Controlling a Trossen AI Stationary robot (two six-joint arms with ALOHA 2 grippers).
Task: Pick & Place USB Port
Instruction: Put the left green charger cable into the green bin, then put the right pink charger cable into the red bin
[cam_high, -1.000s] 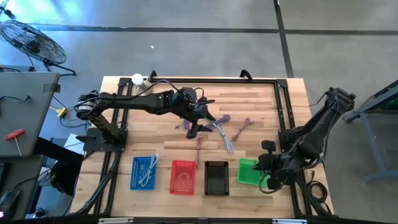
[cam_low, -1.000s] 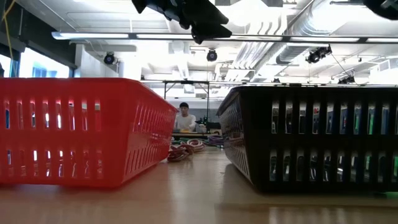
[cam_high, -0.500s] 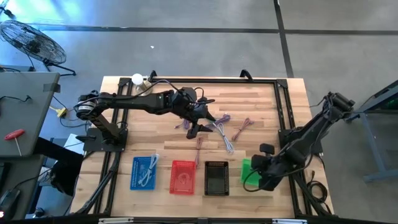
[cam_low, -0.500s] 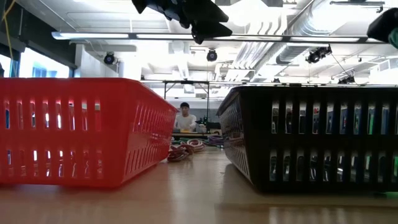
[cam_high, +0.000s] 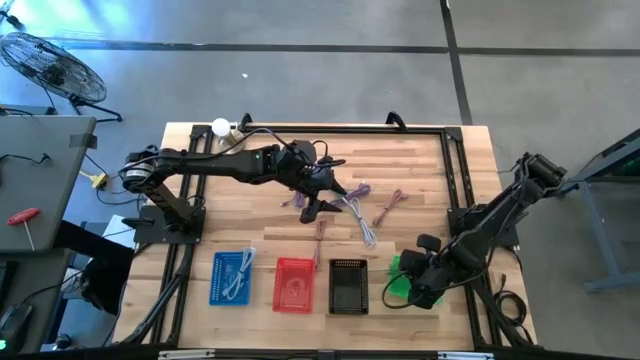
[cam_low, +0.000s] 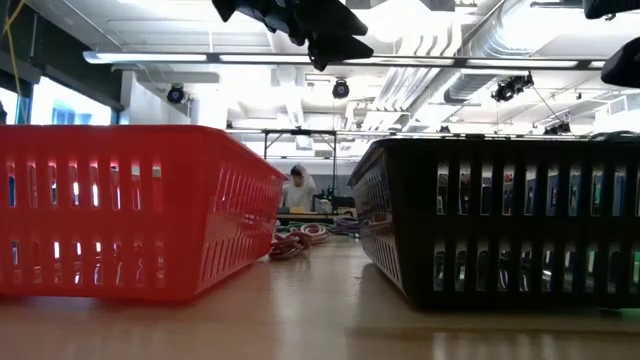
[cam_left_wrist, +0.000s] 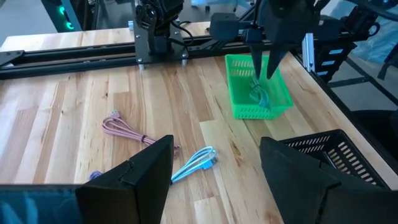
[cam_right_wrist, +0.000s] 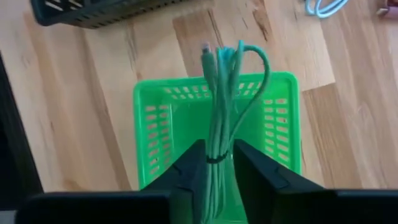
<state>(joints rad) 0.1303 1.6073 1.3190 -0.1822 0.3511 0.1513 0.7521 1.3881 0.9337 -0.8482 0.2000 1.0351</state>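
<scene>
Right gripper (cam_right_wrist: 214, 165) lowering a green cable (cam_right_wrist: 221, 106) into the green basket (cam_right_wrist: 273, 118) below it.
Fingers loosely pinch the cable; release remains, loose cables (cam_high: 360, 210) wait beyond.

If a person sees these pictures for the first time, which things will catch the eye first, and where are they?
First comes the row of four baskets along the table's near edge: blue basket, red basket, black basket and green basket. The right gripper holds a bundled green cable between its fingers, over the green basket. The left gripper, open, hovers at mid-table beside loose pink cables.
</scene>
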